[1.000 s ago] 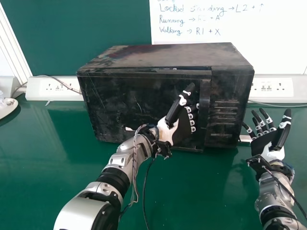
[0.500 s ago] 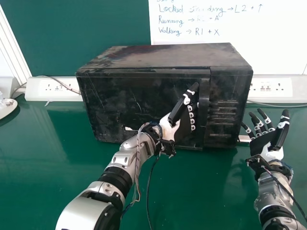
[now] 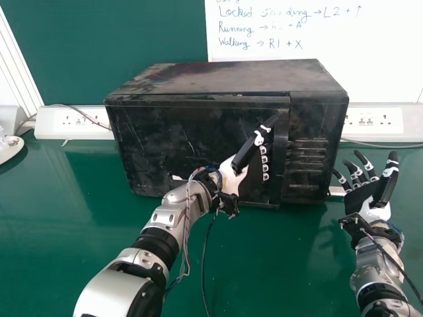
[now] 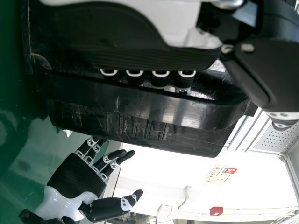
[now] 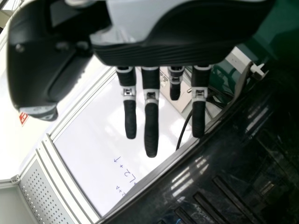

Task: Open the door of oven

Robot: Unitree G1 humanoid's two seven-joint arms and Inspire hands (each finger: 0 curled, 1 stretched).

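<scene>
Head view: handle (image 3: pixel 282 158) partly hides left hand (image 3: pixel 253 177), grip I can't tell; right hand (image 3: pixel 359 199) is released.

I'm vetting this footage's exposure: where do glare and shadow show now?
Left wrist view: the white background washes out, and the curved, glossy black oven-door handle catches highlights. Right wrist view: pale streaks reflect off the black oven. Head view: a dark shadow or reflection marks the green tabletop beside it.

Bright light nearly washes out the whiteboard (image 3: pixel 383 63) and lays soft reflections on the green tabletop (image 3: pixel 66 231) in the head view, while pale glare marks the door handle (image 4: pixel 163 111) in the left wrist view and streaks the black microwave oven (image 5: pixel 238 154) in the right.
</scene>
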